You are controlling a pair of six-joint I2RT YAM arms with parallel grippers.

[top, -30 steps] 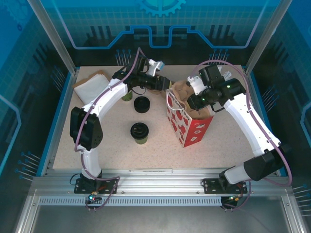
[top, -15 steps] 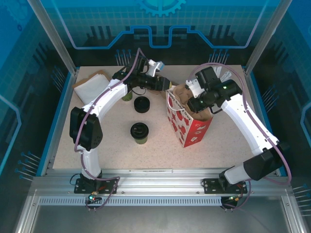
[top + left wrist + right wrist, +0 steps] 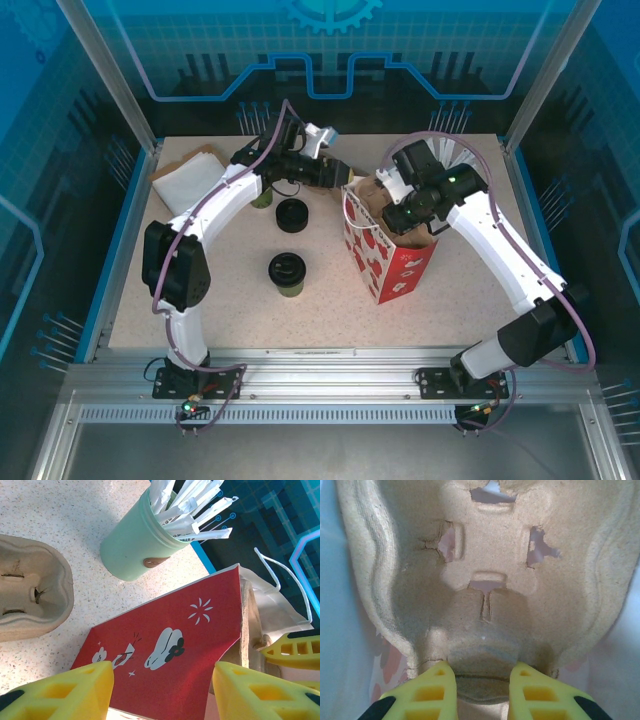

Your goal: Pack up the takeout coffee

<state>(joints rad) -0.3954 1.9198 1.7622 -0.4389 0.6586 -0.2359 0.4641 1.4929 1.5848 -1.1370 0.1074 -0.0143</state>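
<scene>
Lidded cup (image 3: 286, 274) likely light, crushable, spill-prone: take mid-wall under rim, upright; left gripper (image 3: 337, 173) wide beside bag (image 3: 395, 262), right gripper (image 3: 482, 680) pinched on tray (image 3: 490, 555).

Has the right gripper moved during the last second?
Yes. The right gripper, holding the pulp carrier, turned slightly over the red paper bag.
</scene>
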